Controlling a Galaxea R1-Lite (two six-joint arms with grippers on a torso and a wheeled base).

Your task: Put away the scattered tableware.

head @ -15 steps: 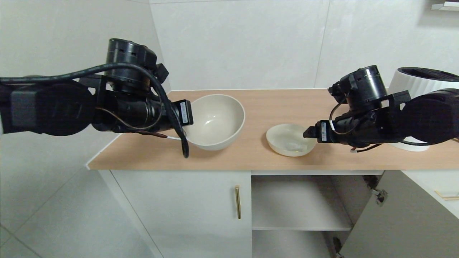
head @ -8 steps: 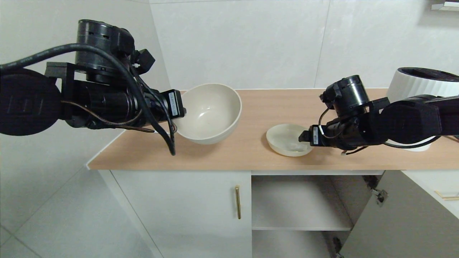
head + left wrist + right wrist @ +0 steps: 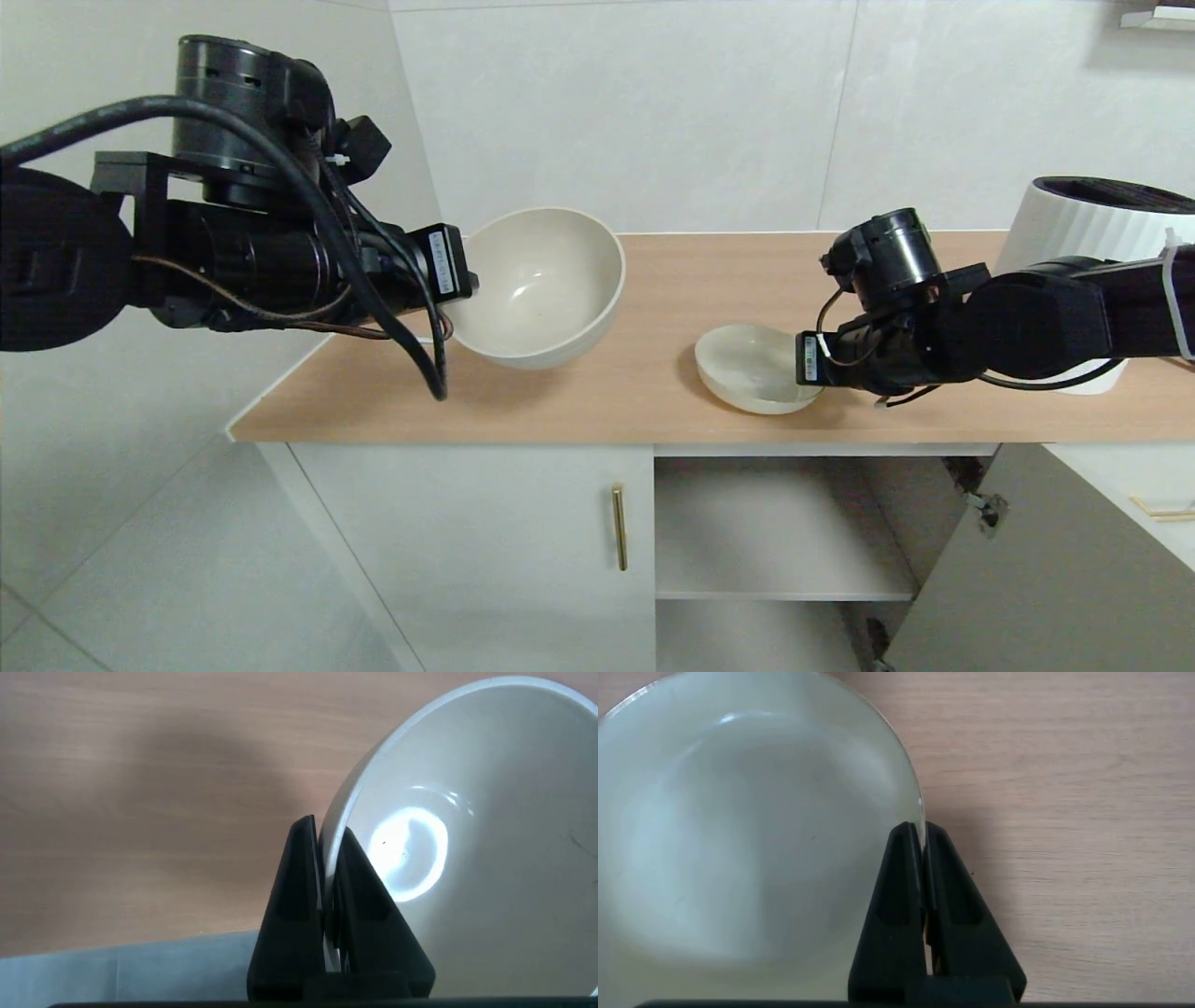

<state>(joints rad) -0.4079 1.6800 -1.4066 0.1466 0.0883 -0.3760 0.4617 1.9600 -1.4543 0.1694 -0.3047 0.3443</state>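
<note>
A large cream bowl hangs tilted above the left part of the wooden countertop. My left gripper is shut on its rim, and the left wrist view shows the rim pinched between the fingers of the left gripper with the large cream bowl beyond. A small pale translucent bowl is right of centre, where my right gripper is shut on its rim. From the right wrist, the right gripper clamps the edge of the small bowl.
A white ribbed container stands at the counter's far right behind my right arm. Below the counter, a closed cabinet door with a gold handle is left of an open cabinet with a shelf; its open door swings out on the right.
My left gripper has lifted the large bowl off the counter and drawn it slightly left. My right gripper slid left onto the small bowl's rim and shut on it.
</note>
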